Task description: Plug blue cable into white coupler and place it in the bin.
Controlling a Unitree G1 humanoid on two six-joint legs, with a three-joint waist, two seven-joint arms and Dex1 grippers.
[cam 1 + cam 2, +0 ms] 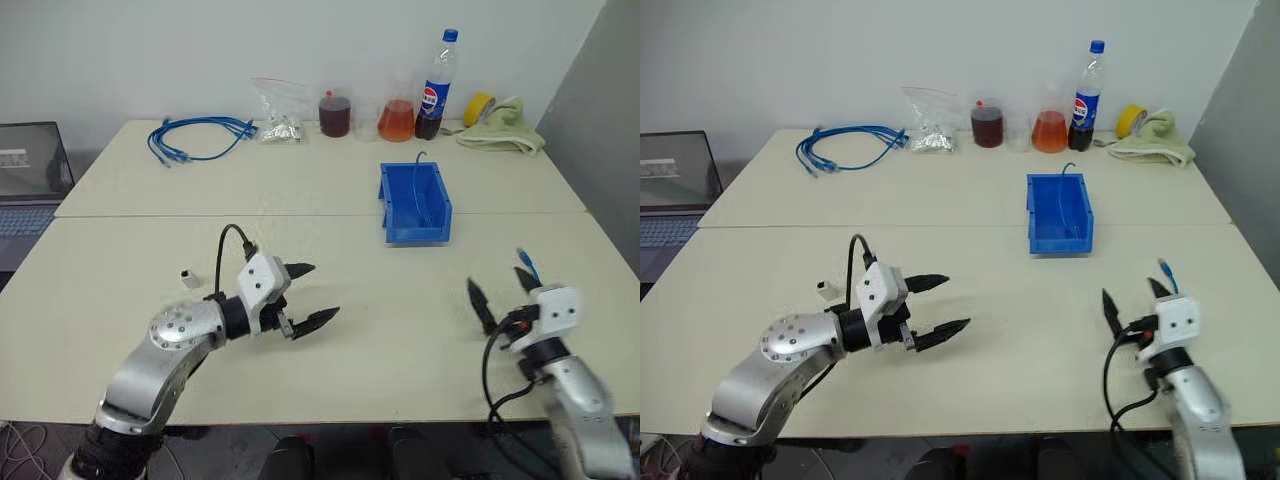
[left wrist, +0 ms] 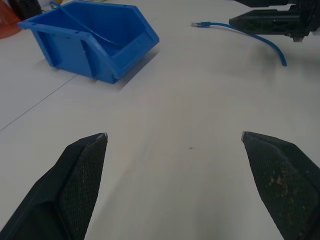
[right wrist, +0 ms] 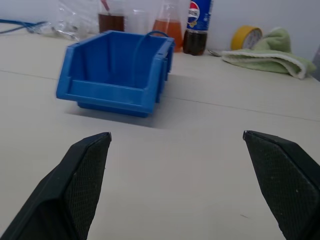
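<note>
Nothing plugged yet: I've got left gripper [image 1: 308,296] and right gripper [image 1: 502,290] both released w/ nothing held, white coupler [image 1: 187,276] just outboard of left, blue cable [image 2: 246,35] beside right, bin [image 1: 414,203] ahead.

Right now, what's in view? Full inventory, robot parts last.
blue cable: 1, blue, lying on the table by the right end effector
cable in bin: 1, blue, arching over the bin's back wall
white coupler: 1, white, on table left of the left arm
bin: 1, blue, centre-right
cable bundle: 1, blue, far left
clear bag: 1, far edge
jar: 1, dark red
flask: 1, orange liquid
bottle: 1, blue cap
tape roll: 1, yellow
cloth: 1, green
laptop: 1, far left
table: 1, cream
left end effector: open
right end effector: open
</note>
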